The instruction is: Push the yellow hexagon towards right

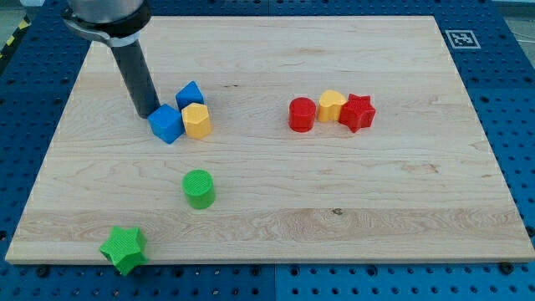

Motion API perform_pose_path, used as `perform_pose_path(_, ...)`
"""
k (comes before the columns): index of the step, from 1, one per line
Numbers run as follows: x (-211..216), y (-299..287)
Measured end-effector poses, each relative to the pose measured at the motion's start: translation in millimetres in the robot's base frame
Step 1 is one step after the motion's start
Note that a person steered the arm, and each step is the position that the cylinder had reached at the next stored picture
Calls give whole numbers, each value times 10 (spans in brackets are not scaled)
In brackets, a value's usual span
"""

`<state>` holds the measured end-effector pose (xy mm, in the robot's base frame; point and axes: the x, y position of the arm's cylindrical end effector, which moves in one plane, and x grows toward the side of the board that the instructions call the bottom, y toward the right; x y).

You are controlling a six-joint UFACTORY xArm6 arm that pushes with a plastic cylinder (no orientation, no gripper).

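The yellow hexagon [197, 120] sits on the wooden board [276, 192], left of centre. A blue cube [166, 124] touches its left side and a second blue block [191, 94] touches it from the view's top. My tip [147, 112] stands just left of the blue cube, touching or nearly touching it. The blue cube lies between my tip and the yellow hexagon.
A red cylinder [302, 114], a yellow heart-like block [332, 105] and a red star [358, 112] form a row right of centre. A green cylinder [199, 188] stands below the hexagon. A green star [124, 247] lies at the bottom left edge.
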<state>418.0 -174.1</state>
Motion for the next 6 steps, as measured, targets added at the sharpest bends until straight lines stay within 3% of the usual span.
perform_pose_path(6,176,911)
